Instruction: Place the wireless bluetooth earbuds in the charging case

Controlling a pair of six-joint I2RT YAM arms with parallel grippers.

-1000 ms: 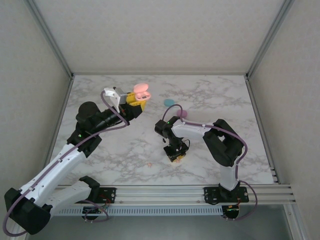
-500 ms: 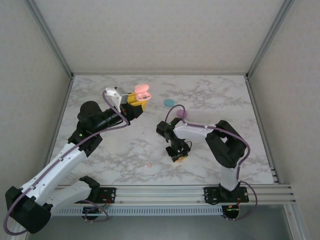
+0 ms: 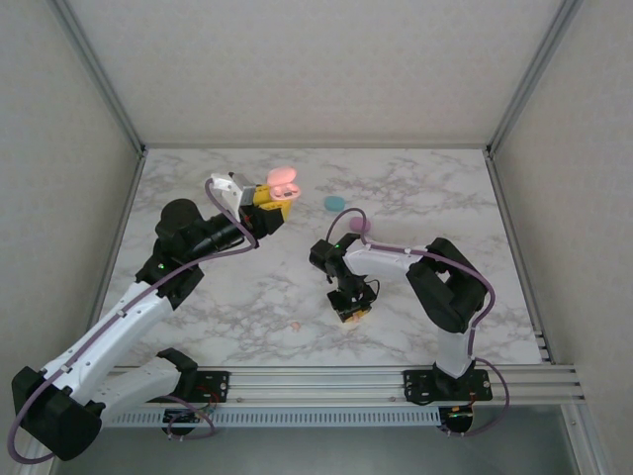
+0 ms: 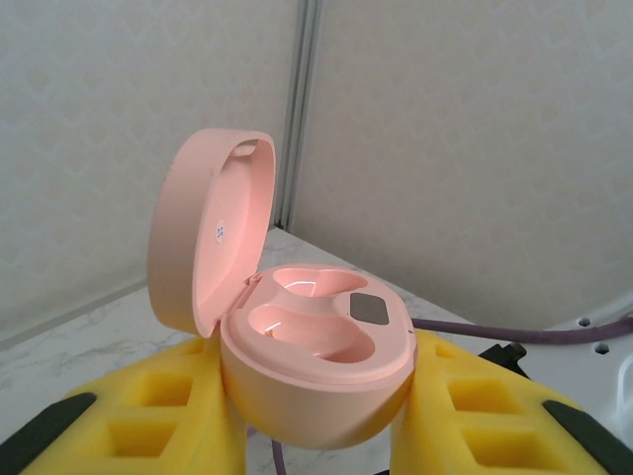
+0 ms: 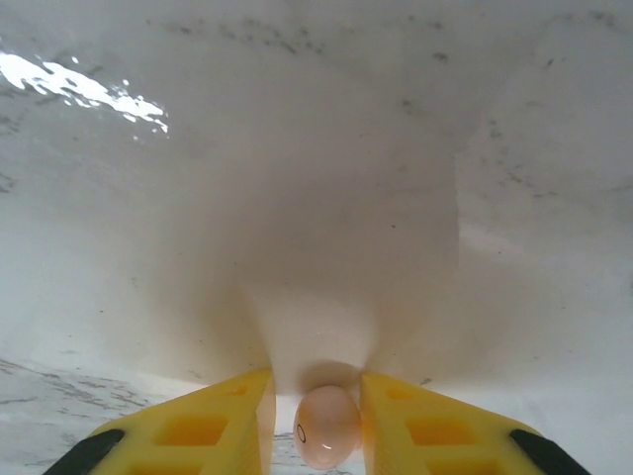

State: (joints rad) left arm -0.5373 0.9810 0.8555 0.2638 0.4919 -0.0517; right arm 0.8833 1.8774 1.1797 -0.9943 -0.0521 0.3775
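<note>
An open pink charging case (image 4: 316, 366) sits between the yellow fingers of my left gripper (image 4: 316, 401), lid hinged up and both wells empty. From above, that left gripper (image 3: 269, 204) holds the case (image 3: 281, 182) raised over the back left of the table. My right gripper (image 3: 352, 311) points straight down at the marble near the middle front. In the right wrist view an orange-pink earbud (image 5: 326, 426) lies between the fingers of the right gripper (image 5: 315, 421), close over the table. A second small pink earbud (image 3: 294, 325) lies on the marble to the left of it.
A closed teal case (image 3: 335, 203) and a closed purple case (image 3: 359, 225) lie on the marble table (image 3: 445, 198) behind the right arm. Aluminium frame posts and white walls enclose the table on three sides.
The left gripper with the pink case has edged slightly to the right. The right gripper has shifted a touch over the same spot, not yet holding the earbud.
</note>
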